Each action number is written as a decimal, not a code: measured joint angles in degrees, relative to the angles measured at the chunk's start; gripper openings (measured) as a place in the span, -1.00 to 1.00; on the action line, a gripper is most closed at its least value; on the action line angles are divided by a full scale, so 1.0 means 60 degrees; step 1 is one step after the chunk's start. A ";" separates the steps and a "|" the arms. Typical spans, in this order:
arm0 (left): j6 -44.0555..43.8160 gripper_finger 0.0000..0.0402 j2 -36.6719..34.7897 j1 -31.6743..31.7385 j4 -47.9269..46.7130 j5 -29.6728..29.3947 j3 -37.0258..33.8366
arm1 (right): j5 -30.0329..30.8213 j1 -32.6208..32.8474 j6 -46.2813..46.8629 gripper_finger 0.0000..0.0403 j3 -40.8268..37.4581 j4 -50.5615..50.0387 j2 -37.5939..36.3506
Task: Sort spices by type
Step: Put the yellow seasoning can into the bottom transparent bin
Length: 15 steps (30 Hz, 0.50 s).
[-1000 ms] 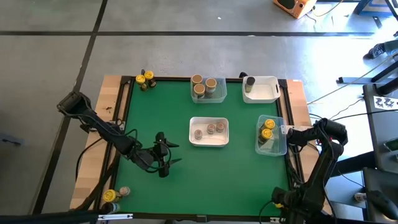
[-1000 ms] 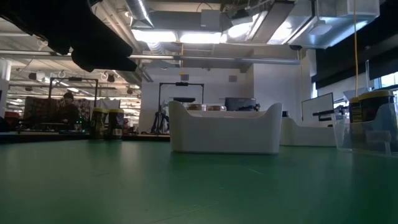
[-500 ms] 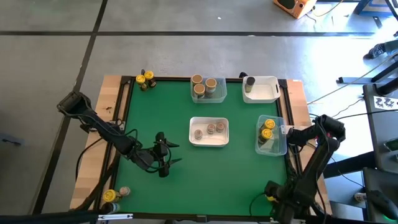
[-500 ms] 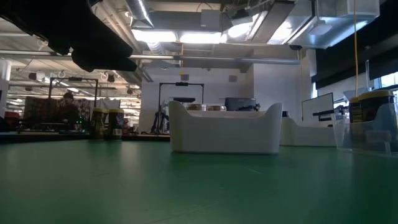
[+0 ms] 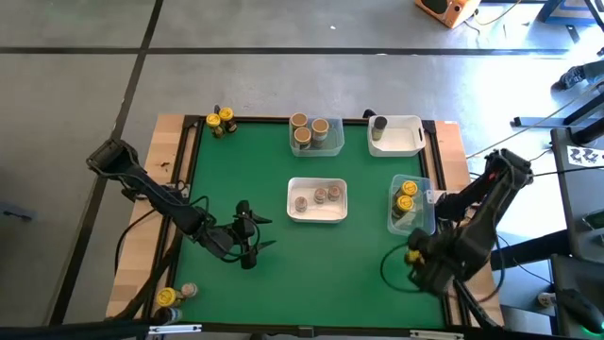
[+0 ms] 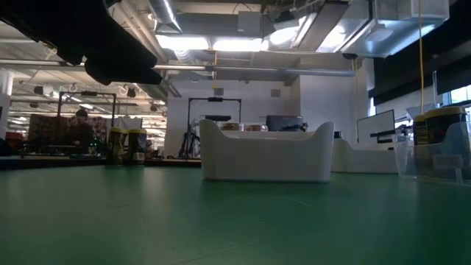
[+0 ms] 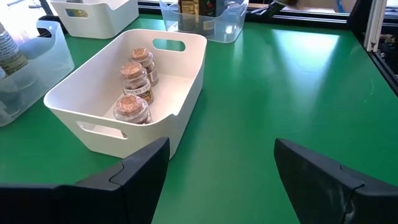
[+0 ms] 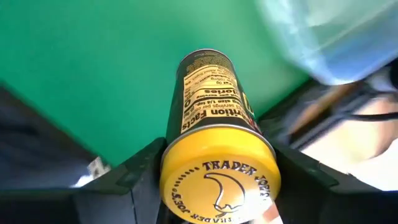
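Near the desk's front right corner, right gripper [image 5: 416, 255] carries a yellow-lidded jar [image 8: 214, 134], jaws pinching it just below the lid, one on each side, body sticking out ahead of them. Jar looks like a rigid cylinder with a glossy printed label, likely light; smooth sides could slip or twist if the pinch is loose, so a hold high on the body near the lid seems sound. Probably glass or hard plastic, so set it down rather than drop it. Matching yellow lids sit in the clear tray [image 5: 426, 219] at right edge, close by the gripper: likely destination.

Left gripper [image 5: 247, 238] hovers over left-centre of the green desk [image 5: 359, 274], jaws spread, holding nothing, facing the white tray [image 7: 186, 62] with three tan-lidded jars [image 7: 137, 87] in a row.

Other spices: tan lids in back clear tray [image 5: 330, 144], a dark-lidded jar [image 5: 380, 124] in back right white tray [image 5: 411, 142], loose yellow-lidded jars at back left corner [image 5: 220, 120] and front left corner [image 5: 167, 297].
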 joint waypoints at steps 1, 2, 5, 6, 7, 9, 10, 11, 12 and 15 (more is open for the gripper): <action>0.0000 0.43 0.0000 0.0000 0.0001 0.0000 0.0000 | 0.0081 -0.0128 0.0000 0.17 0.0000 -0.0350 -0.0179; 0.0000 0.43 0.0000 0.0000 0.0000 0.0000 0.0000 | 0.0157 -0.0245 0.0000 0.17 0.0000 -0.0692 -0.0346; 0.0000 0.43 0.0000 0.0000 0.0000 0.0000 0.0000 | 0.0294 -0.0596 0.0052 0.17 -0.0004 -0.1245 -0.0777; 0.0000 0.43 0.0000 0.0000 0.0002 0.0000 0.0000 | 0.0527 -0.0702 0.0051 0.17 -0.0004 -0.1090 -0.0950; 0.0000 0.43 0.0000 0.0011 0.0000 0.0000 0.0000 | 0.0829 -0.0804 0.0096 0.17 -0.0002 -0.1010 -0.1107; 0.0004 0.43 0.0000 0.0029 0.0000 0.0000 0.0000 | 0.1173 -0.1095 0.0410 0.17 0.0000 -0.1200 -0.1367; 0.0007 0.43 0.0000 0.0029 0.0000 0.0000 0.0000 | 0.1339 -0.1254 0.0495 0.17 0.0000 -0.1229 -0.1444; 0.0007 0.43 -0.0002 0.0029 0.0004 -0.0004 0.0000 | 0.1431 -0.1395 0.0518 0.17 0.0000 -0.1151 -0.1496; 0.0006 0.43 0.0000 0.0029 0.0004 -0.0004 0.0000 | 0.1451 -0.1523 0.0521 0.17 0.0000 -0.1091 -0.1521; 0.0004 0.43 0.0000 0.0018 0.0000 -0.0004 0.0002 | 0.1404 -0.1862 0.0369 0.17 -0.0004 -0.1144 -0.1691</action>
